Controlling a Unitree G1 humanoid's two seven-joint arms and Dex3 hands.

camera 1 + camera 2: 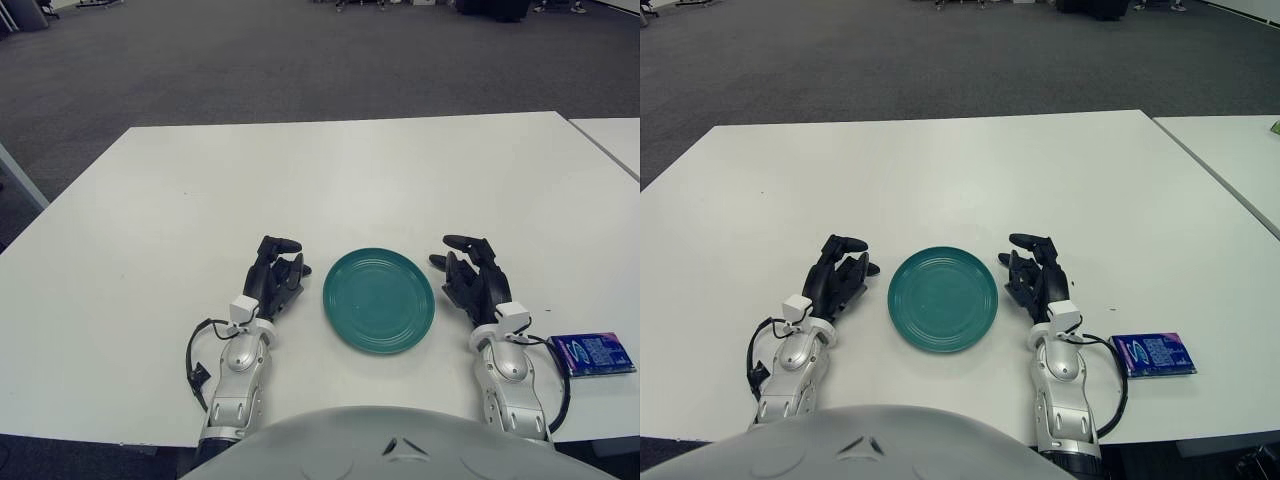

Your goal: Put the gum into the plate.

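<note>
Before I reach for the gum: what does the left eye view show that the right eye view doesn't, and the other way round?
Only the left eye view: a table leg or frame at the far left edge. Only the right eye view: more of the neighbouring table, with a small green thing at its far right edge, and bare tabletop right of the gum pack. Both: the white table, the empty green plate between the left hand and the right hand, both resting and holding nothing, gum right of the right forearm.

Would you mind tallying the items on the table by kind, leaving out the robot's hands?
Plate: 1, teal, between the hands.
Gum pack: 1, blue, near the table's right edge.
Total: 2.
</note>
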